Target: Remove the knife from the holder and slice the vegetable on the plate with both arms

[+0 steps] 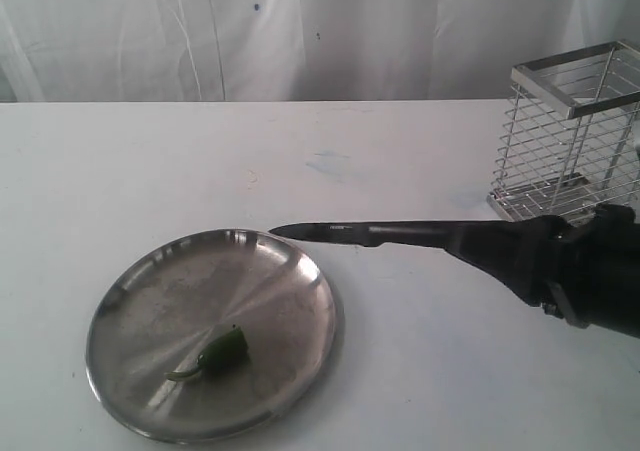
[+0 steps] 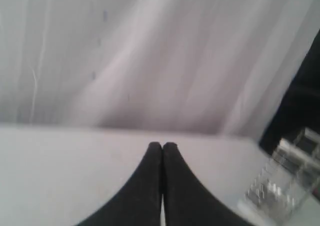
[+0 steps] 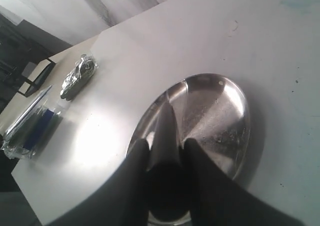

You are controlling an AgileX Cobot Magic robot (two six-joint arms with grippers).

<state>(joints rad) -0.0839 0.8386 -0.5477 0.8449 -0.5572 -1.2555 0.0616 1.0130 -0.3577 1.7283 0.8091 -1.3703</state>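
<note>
My right gripper (image 1: 458,239) comes in from the right, shut on the black handle of the knife (image 1: 350,232). The dark blade lies level above the table, its tip over the far rim of the plate (image 1: 150,296). On the plate rests the vegetable (image 1: 222,352), a small green pepper with a curved stem, well in front of the blade. In the right wrist view the knife (image 3: 166,123) runs out between the fingers of the right gripper (image 3: 166,143) over the plate (image 3: 220,110). The left gripper (image 2: 162,147) is shut and empty above the bare table; the exterior view does not show it.
The wire-mesh holder (image 1: 575,136) stands at the back right, behind my right arm, and shows blurred as the holder (image 2: 285,186) in the left wrist view. A foil-wrapped lump (image 3: 79,75) and a clear packet with a blue band (image 3: 30,123) lie near the table's edge beyond the plate.
</note>
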